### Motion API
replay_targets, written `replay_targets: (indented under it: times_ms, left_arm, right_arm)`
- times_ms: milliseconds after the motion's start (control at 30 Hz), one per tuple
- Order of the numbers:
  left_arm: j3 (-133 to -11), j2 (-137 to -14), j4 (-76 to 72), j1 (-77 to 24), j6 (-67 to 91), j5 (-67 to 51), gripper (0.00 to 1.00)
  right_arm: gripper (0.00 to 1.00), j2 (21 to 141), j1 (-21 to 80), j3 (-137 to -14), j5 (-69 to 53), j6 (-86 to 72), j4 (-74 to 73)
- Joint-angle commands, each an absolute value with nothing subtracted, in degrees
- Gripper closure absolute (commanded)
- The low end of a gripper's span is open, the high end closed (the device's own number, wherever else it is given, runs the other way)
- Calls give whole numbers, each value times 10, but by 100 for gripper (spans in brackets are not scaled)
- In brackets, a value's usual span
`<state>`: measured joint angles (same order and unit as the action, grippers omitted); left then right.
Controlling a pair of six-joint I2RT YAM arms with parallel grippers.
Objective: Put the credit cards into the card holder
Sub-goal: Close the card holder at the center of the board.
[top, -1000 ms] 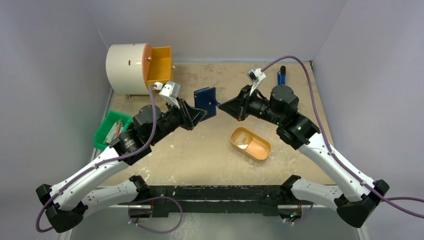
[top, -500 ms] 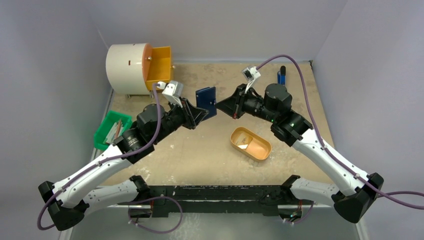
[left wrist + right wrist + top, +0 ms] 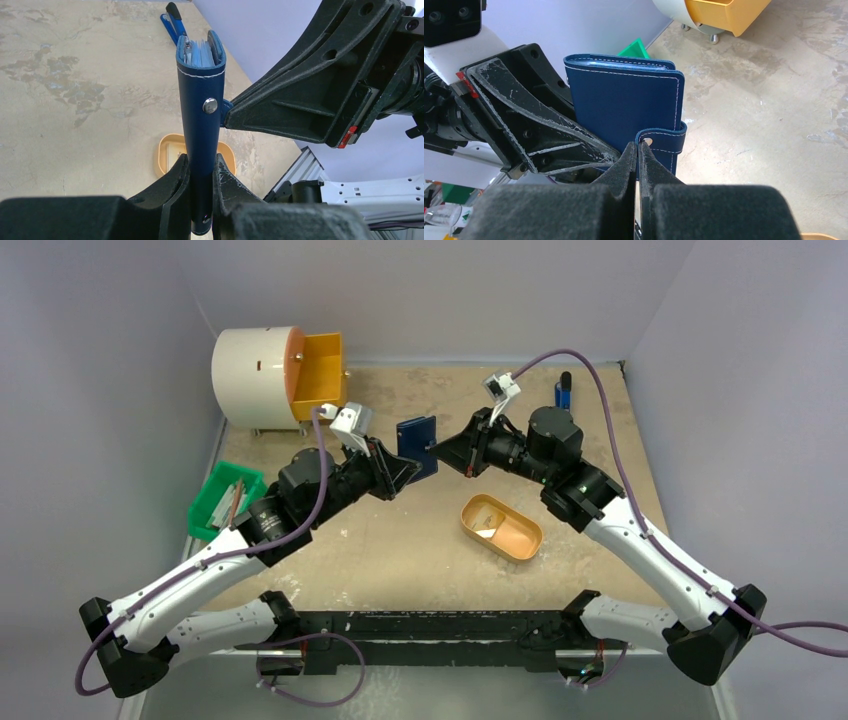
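Left gripper (image 3: 201, 167) clamps upright navy-blue leather card holder (image 3: 200, 85). Right gripper (image 3: 638, 150) pinches its snap tab (image 3: 667, 139). Mottled tan tabletop (image 3: 400, 540), pale grey walls (image 3: 450, 290).

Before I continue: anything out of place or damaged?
Nothing spilled or damaged. Navy folding card holder is held upright midair: left pincer clamps its bottom, right pincer pinches its snap tab. A pale card lies in the orange oval tray.
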<state>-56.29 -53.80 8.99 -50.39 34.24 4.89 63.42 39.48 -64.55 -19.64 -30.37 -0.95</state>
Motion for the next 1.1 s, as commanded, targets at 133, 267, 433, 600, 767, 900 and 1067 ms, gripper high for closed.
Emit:
replay_targets:
  times_ms: [133,267,433,600,767,900,1067]
  left_arm:
    - [-567,-536,55,-513,330,31,100]
    - [-569,-540,56,-514,325,20,100]
    - [-572,-550,52,-517,323,-27,100]
    - [-576,-552,54,-527,314,-48,100]
    - [-574,-543,45,-531,312,-61,100]
    - [-573,-538,38,-533,313,-73,100]
    - [-569,-535,19,-537,319,-104,100]
  right_arm:
    - [100,634,399,-654,-218,-292,9]
    - [100,637,400,-654,-224,-292,9]
    - [100,641,400,-658,-226,-292,9]
    - [100,647,399,-660,-229,-292,6]
    - [100,653,402,-664,-229,-291,1]
    - [100,658,404,-668,-227,-289,-5]
    - [100,665,405,-670,-225,-289,-16]
